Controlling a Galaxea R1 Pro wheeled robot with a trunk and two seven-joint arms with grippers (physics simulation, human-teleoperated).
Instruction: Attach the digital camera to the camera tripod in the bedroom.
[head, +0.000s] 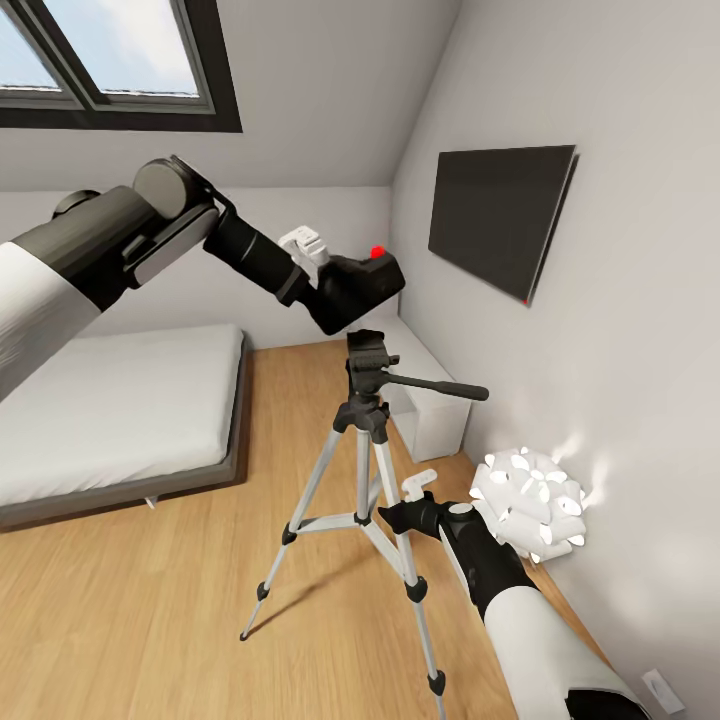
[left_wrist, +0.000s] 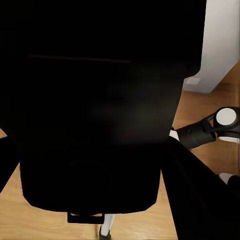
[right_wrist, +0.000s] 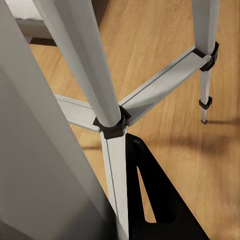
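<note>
- The left gripper (head: 345, 290) is clamped on the digital camera (head: 367, 282) (red dot on top), holding it in the air just above the camera tripod (head: 366, 440) head.
- In the left wrist view the digital camera's black body (left_wrist: 95, 125) sits between the gripper's fingers.
- The right gripper (head: 400, 515) sits low against a tripod leg (right_wrist: 112, 165); whether its fingers are parted or closed cannot be told.
- The tripod stands on the wood floor (head: 150, 610), beside the bed (head: 110, 420).

dark flat screen (head: 500, 215) mounted on right wall. white rosette-like ornament (head: 530, 505) on floor at wall base. small white cabinet (head: 432, 405) in far corner.
</note>
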